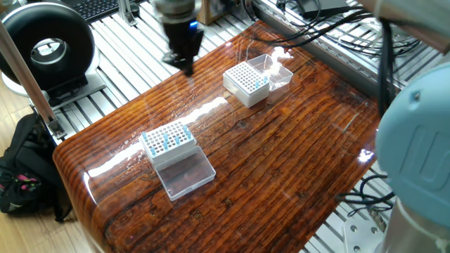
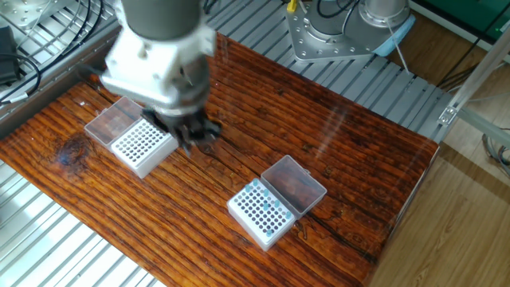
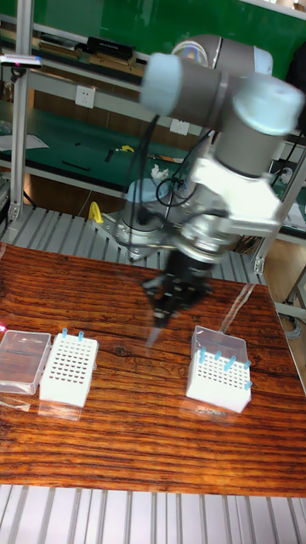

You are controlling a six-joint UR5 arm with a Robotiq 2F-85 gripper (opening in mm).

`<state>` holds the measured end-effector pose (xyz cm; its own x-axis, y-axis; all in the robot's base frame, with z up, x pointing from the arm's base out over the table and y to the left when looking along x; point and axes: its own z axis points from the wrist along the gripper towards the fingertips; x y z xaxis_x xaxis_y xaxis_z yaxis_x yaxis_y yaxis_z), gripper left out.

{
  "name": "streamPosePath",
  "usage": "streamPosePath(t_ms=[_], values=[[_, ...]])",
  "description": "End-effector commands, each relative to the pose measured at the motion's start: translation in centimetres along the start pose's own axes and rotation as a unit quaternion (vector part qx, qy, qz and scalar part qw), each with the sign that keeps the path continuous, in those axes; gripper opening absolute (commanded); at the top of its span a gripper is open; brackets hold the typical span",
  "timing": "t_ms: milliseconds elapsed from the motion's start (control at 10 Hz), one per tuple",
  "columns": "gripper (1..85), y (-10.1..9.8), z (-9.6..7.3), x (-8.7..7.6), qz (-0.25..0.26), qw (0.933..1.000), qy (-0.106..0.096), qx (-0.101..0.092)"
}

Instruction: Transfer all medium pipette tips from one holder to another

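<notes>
Task partly done, judged from how the tips lie. Two white grid holders are set on the wooden table [image 1: 295,161], well apart, each with a clear lid [image 1: 187,173] hinged open beside it. The fuller holder [image 1: 169,140] is loaded with most of the medium pipette tips [image 3: 223,364], pale-blue cones stood upright in scattered holes of its grid; an exact count is not possible. The sparser holder [image 1: 245,83] is mostly bare holes, with only a few tips seen at one edge: two in the tall view, a small blue cluster at a corner in one fixed view. So a handful are judged transferred and the bulk is left to be moved, one at a time. The gripper [image 3: 163,316] is hung above the table between the two holders; in the other fixed view it is seen just beside the sparser holder, not over its grid. The fingers look drawn close together, and a thin pale sliver is seen under them in the tall view, possibly one tip being carried, but the arm is blurred, so whether something is clamped cannot be told. If a tip is held, seating it in a free hole of the sparser holder is judged the step in hand.
</notes>
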<state>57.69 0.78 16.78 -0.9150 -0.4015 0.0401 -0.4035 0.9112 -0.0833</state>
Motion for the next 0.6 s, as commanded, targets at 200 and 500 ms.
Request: streamPosePath(t_ms=[200,500], values=[[7.7,-1.3,0.6,2.1,-0.015,0.9995,-0.006,-0.027],[7.7,0.4,0.4,1.9,0.081,0.9949,-0.005,-0.06]])
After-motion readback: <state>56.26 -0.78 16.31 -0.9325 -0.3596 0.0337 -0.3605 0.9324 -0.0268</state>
